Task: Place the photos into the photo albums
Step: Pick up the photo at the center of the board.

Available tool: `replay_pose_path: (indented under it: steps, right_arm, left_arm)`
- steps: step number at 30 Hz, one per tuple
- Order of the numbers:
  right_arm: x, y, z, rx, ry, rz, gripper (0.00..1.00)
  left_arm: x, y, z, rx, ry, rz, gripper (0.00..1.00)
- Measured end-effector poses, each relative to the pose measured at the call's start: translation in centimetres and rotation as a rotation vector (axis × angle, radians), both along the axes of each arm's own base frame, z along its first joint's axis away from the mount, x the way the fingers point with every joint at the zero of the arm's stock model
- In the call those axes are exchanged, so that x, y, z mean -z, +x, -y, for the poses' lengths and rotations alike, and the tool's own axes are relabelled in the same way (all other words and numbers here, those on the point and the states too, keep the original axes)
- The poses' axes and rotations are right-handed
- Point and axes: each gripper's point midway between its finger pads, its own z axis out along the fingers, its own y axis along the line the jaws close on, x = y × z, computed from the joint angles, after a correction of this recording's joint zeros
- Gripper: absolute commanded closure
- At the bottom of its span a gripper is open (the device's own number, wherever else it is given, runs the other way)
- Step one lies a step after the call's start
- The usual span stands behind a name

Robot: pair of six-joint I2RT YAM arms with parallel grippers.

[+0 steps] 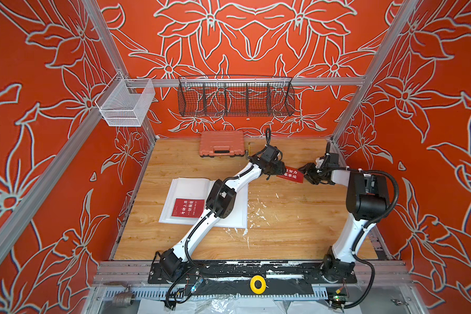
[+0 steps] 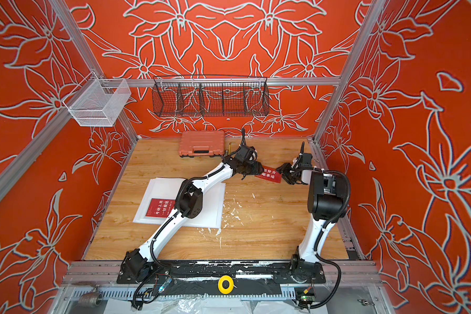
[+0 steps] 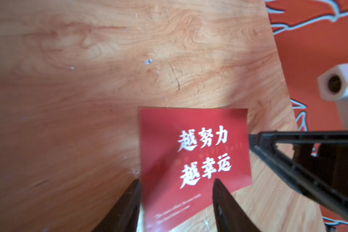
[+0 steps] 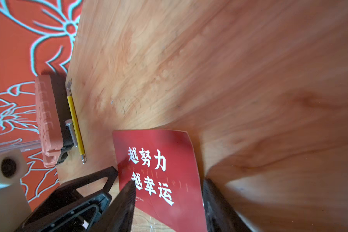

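Left end effector [image 3: 176, 180]: jaws about half apart, with the lower end of the red card [image 3: 189, 128] between them and one finger against its edge. We read that as a grip across the card, which looks lifted off the surface [image 1: 283, 231].

Right end effector [image 4: 169, 180]: jaws part open, bracketing the same card. We cannot tell whether it grips.

The card is right of centre in both top views, between the two arms.

We judge it light, thin, glossy and floppy; it bows in the right wrist view. Squeeze gently, hold near one short end, and leave the other end free for the sleeve.

Counts:
- Photos seen: two, both red. One is this card; the second red card [image 1: 188, 208] is on a page of the album [image 1: 191, 187].
- Album: one, open, left of centre.
- No blue or white cards visible.
- One orange-pink case [image 1: 221, 143] at upper centre, with one yellow-handled tool [image 4: 74, 120] beside it.
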Motion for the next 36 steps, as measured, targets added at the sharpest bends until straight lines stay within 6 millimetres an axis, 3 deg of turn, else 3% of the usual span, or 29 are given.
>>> replay_pose_path:
  steps: [20, 36]
  right_arm:
    - [0.0, 0.0, -2.2, -0.02, 0.113, 0.097, 0.54]
    - [-1.3, -3.0, -5.3, -0.116, 0.236, 0.132, 0.62]
  left_arm:
    - [0.3, 1.1, -1.9, -0.059, 0.038, 0.012, 0.43]
    - [0.5, 1.0, -3.9, -0.063, 0.087, -0.014, 0.44]
